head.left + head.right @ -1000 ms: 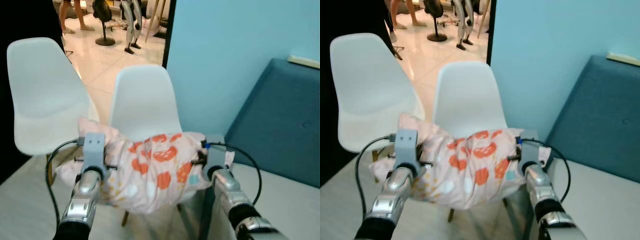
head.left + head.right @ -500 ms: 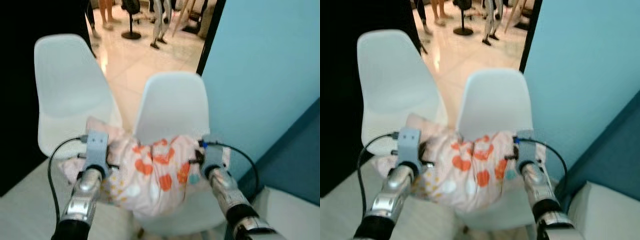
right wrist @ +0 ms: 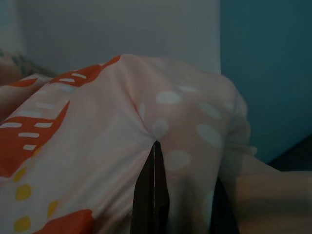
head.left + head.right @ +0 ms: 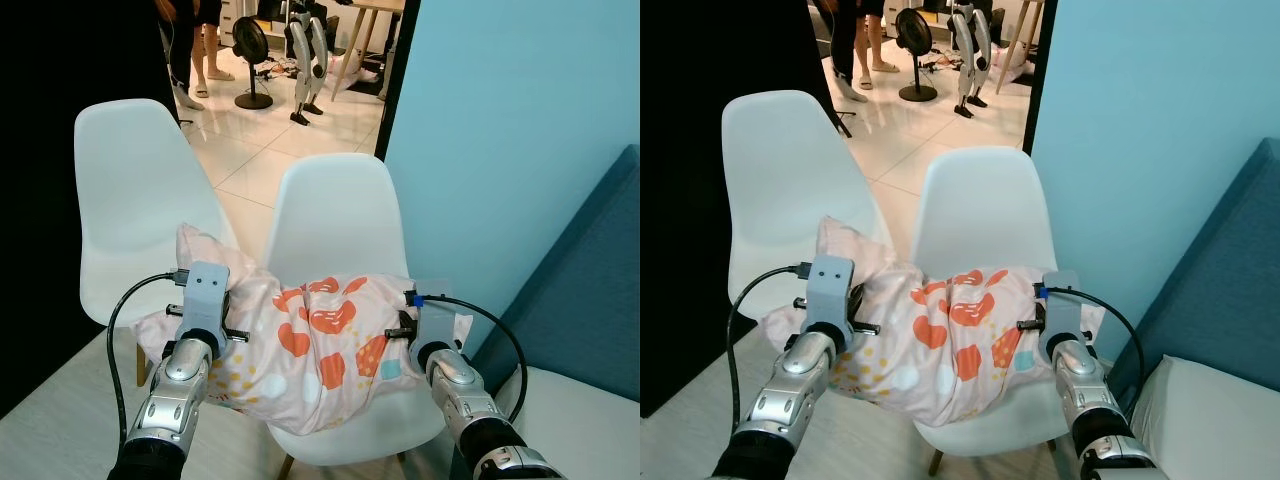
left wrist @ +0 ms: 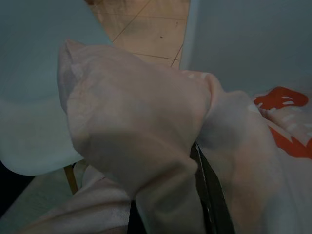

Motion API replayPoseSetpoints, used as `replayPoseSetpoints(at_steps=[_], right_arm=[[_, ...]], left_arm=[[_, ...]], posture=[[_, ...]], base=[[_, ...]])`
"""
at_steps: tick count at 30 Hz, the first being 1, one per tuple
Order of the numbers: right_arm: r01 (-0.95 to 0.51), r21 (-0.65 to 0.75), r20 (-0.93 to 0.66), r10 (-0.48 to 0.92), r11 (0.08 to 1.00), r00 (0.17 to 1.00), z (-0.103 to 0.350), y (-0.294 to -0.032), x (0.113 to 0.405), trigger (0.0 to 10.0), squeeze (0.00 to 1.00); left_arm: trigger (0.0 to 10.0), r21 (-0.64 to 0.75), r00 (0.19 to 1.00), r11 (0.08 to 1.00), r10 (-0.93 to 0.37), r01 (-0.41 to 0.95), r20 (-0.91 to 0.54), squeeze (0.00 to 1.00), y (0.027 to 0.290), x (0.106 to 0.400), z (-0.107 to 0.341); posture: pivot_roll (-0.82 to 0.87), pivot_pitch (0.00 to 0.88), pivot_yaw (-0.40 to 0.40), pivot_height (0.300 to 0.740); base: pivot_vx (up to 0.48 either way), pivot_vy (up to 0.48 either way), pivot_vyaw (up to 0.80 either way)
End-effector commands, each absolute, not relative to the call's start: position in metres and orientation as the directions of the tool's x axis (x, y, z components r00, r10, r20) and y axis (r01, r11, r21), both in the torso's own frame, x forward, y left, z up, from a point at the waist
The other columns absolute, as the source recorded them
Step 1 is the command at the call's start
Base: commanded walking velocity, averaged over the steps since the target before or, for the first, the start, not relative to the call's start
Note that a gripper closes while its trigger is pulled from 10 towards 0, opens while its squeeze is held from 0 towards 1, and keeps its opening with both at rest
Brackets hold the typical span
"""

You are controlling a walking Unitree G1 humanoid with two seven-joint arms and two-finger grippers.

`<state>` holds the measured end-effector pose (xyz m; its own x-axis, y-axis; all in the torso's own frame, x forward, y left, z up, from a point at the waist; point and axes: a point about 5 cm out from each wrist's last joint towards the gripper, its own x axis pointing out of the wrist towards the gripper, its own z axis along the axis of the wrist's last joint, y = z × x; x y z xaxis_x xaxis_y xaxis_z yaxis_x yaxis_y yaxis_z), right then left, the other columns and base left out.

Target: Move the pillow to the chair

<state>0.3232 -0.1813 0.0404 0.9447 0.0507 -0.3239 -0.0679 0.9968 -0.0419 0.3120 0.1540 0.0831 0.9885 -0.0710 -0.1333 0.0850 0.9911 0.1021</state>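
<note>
Crosswise, the pillow (image 4: 310, 345) hung just above the chair (image 4: 340, 215) seat, left gripper (image 4: 205, 335) and right gripper (image 4: 415, 335) fingers each pinching an end.

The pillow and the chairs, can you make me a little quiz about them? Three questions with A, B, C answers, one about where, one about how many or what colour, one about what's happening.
1. Where is the pillow?
A. On the floor
B. Over the seat of the nearer white chair
C. On the blue sofa

2. How many white chairs are there?
A. One
B. Two
C. Four

3. What are the grippers doing?
A. Both are pinching the pillow
B. One is holding a cup
C. Both hang open

Answers:
1. B: the pillow hangs just above that chair's seat, in front of its backrest.
2. B: the nearer chair, and the farther chair on the robot's left.
3. A: the left gripper and the right gripper each have fabric bunched between their fingers, one at each end.
</note>
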Motion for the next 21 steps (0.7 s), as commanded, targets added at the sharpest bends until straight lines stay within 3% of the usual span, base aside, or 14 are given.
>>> replayPoseSetpoints(at_steps=[1,13,21], right_arm=[[-0.092,-0.042,-0.294,0.076,0.995,0.953,0.047,-0.176,0.328,10.0,0.0],[-0.102,-0.041,-0.276,0.087,0.994,0.957,0.053,-0.175,0.333,10.0,0.0],[0.031,-0.03,-0.121,-0.035,0.999,0.992,0.088,-0.189,0.352,10.0,0.0]], left_arm=[[10.0,0.098,0.991,0.991,-0.08,0.091,-0.108,0.0,0.15,0.314,0.089],[10.0,0.119,0.993,0.991,-0.045,0.058,-0.111,0.0,0.153,0.314,0.087],[10.0,0.097,0.991,0.988,-0.113,0.119,-0.064,0.0,0.144,0.326,0.103]], posture=[[-0.02,0.072,-0.043,0.74],[-0.02,0.076,-0.059,0.74],[-0.02,0.065,-0.053,0.74]], base=[[0.0,0.0,0.0],[0.0,0.0,0.0],[0.0,0.0,0.0]])
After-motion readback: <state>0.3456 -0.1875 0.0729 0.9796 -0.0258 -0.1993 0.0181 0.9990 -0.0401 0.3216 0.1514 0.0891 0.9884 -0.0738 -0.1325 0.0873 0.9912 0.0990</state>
